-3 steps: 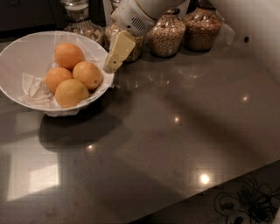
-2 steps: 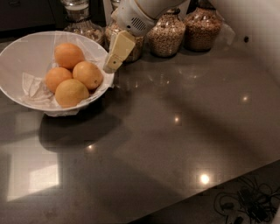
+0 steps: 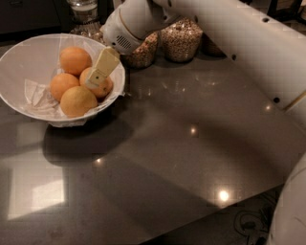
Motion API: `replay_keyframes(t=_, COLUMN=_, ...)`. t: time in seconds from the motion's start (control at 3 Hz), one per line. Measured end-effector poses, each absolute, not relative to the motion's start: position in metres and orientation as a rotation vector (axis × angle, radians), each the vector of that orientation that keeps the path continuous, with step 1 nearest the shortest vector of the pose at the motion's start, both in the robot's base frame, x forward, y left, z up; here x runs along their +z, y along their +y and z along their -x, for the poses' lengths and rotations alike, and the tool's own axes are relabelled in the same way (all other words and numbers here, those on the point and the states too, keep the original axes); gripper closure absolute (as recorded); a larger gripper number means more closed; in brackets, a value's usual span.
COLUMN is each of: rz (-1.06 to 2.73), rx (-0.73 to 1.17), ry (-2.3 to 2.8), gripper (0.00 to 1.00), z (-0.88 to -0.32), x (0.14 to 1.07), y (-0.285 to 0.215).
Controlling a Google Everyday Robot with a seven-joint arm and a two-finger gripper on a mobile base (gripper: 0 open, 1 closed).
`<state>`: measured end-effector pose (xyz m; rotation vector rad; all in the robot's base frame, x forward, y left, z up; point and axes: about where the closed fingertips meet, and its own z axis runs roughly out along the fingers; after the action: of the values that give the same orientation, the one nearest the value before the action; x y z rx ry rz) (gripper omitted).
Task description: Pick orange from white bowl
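The white bowl (image 3: 19, 52) with its crumpled paper lining stands at the back left of the dark counter. It holds several fruits. The orange (image 3: 74, 59), round and deep orange, lies at the bowl's far side. A smaller orange fruit (image 3: 62, 85) lies to the left, and a paler one (image 3: 78, 101) at the front. My gripper (image 3: 97, 76), cream-coloured, reaches in over the bowl's right rim. It lies over the right-hand fruit (image 3: 102, 88), just right of and below the orange. It holds nothing that I can see.
Glass jars of grains (image 3: 180, 40) stand behind the bowl at the back, one (image 3: 143, 51) partly hidden by my wrist. Another jar (image 3: 83, 9) stands at the top. My white arm (image 3: 248, 43) spans the upper right. The counter's front edge (image 3: 224, 210) runs along the lower right.
My gripper has moved left and down, from beside the bowl's right rim to inside the bowl over the right-hand fruit. The arm now fills more of the upper right.
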<state>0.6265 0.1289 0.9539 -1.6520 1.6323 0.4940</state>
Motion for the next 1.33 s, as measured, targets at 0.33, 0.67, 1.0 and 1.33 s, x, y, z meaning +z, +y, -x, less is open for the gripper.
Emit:
replay_keyframes(t=0.33, rz=1.640, rx=0.543, ry=1.592, gripper=0.00, z=-0.635, x=0.952, y=0.171)
replay_keyframes(t=0.67, rz=1.641, rx=0.546, ry=1.589, gripper=0.00, z=-0.635, x=0.951, y=0.174)
replay_keyframes(t=1.0, rz=1.613, rx=0.549, ry=1.595, gripper=0.00, z=-0.634, x=0.949, y=0.172)
replay_keyframes(t=1.33, rz=1.508, rx=0.597, ry=1.637, gripper=0.00, z=-0.633, x=0.936, y=0.178)
